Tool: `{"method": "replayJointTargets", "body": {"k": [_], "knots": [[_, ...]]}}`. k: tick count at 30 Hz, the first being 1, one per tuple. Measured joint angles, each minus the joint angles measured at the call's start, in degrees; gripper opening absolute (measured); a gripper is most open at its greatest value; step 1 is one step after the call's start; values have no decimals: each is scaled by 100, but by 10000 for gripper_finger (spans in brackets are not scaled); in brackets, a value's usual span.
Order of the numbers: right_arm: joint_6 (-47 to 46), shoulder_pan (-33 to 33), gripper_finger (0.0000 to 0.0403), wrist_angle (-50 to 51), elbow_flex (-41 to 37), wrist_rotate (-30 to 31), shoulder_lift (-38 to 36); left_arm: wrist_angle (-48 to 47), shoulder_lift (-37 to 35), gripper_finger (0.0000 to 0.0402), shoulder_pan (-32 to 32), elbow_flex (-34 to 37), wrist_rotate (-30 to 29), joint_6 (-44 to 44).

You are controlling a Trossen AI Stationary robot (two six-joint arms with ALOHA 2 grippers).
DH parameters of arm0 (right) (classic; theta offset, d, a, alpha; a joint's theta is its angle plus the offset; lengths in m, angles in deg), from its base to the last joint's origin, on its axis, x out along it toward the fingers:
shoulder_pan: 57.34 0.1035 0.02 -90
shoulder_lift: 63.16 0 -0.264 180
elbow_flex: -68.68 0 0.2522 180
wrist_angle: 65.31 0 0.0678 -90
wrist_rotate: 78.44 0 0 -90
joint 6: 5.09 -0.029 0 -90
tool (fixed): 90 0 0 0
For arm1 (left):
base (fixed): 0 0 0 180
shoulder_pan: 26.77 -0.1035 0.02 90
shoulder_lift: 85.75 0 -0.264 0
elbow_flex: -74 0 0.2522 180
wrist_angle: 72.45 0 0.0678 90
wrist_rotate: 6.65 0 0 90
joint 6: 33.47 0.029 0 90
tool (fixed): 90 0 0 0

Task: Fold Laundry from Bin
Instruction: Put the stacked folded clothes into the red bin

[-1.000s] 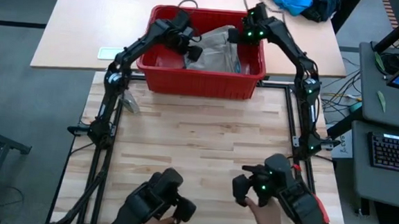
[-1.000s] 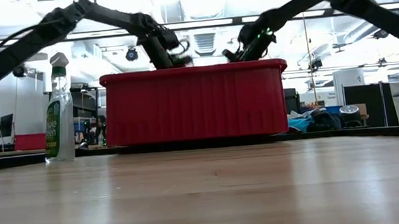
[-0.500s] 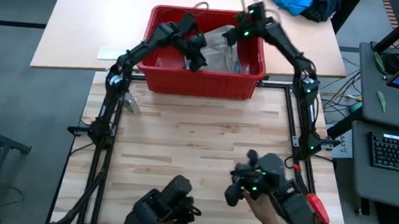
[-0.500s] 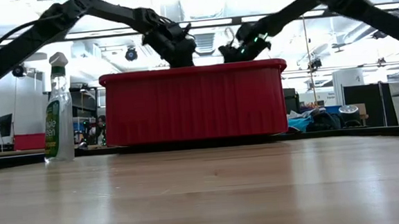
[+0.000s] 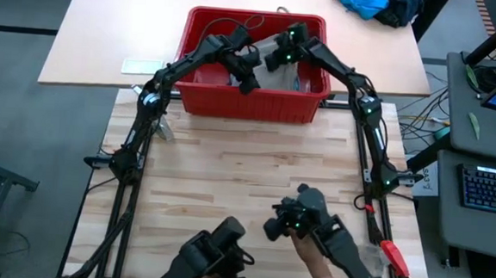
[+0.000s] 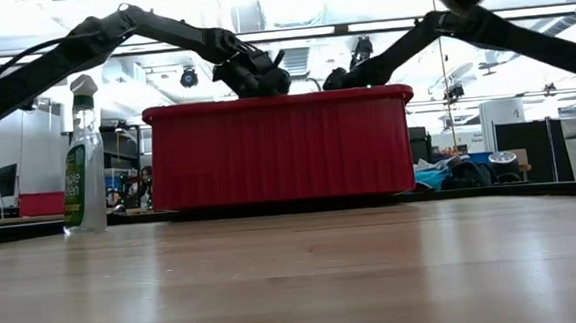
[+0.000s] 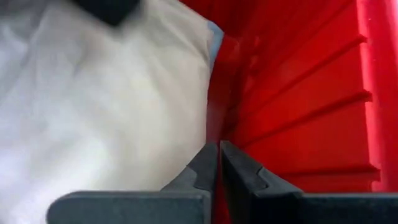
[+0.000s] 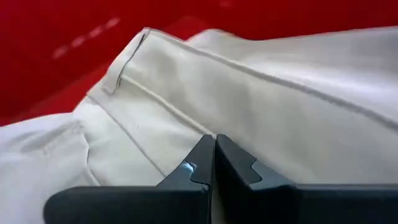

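Note:
The red bin (image 5: 250, 105) (image 6: 279, 147) stands at the table's far edge. A khaki garment (image 5: 293, 73) (image 7: 106, 112) (image 8: 280, 93) lies in it. A sliver of light blue cloth (image 7: 214, 38) shows past its edge, beside the bin wall. Both grippers reach down into the bin. My left gripper (image 5: 251, 81) (image 7: 219, 146) is shut, its tips where the khaki cloth's edge meets the red wall. My right gripper (image 5: 270, 61) (image 8: 214, 140) is shut over the garment, close to its waistband and belt loop (image 8: 118, 78). In the low view the bin's rim hides both sets of fingertips. My left gripper points slanting down at the khaki cloth's edge (image 7: 202, 134) by the bin wall; I cannot tell whether it touches or has cloth between its fingers. My right gripper's shut tips lie against the garment a little below the waistband seam (image 8: 186, 134), slanting down; whether a fold is pinched cannot be told.
A spray bottle (image 6: 84, 154) (image 5: 162, 129) stands near the table's left edge, in front of the bin. A bright blue cloth heap (image 5: 368, 1) lies on the far table. A person's hands work two control arms (image 5: 311, 238) at the near edge.
My right gripper has gone down into the bin, and both grippers have moved toward each other over the khaki garment, each rolling at the wrist. Their fingers stood apart a second ago and are now shut. The bin stays in place.

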Motion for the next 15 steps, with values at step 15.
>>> {"method": "replayJointTargets", "body": {"k": [15], "knots": [[-637,-421,9,553,363,-342,-709,-296,-149,0,-143,-28,-191,-444]]}}
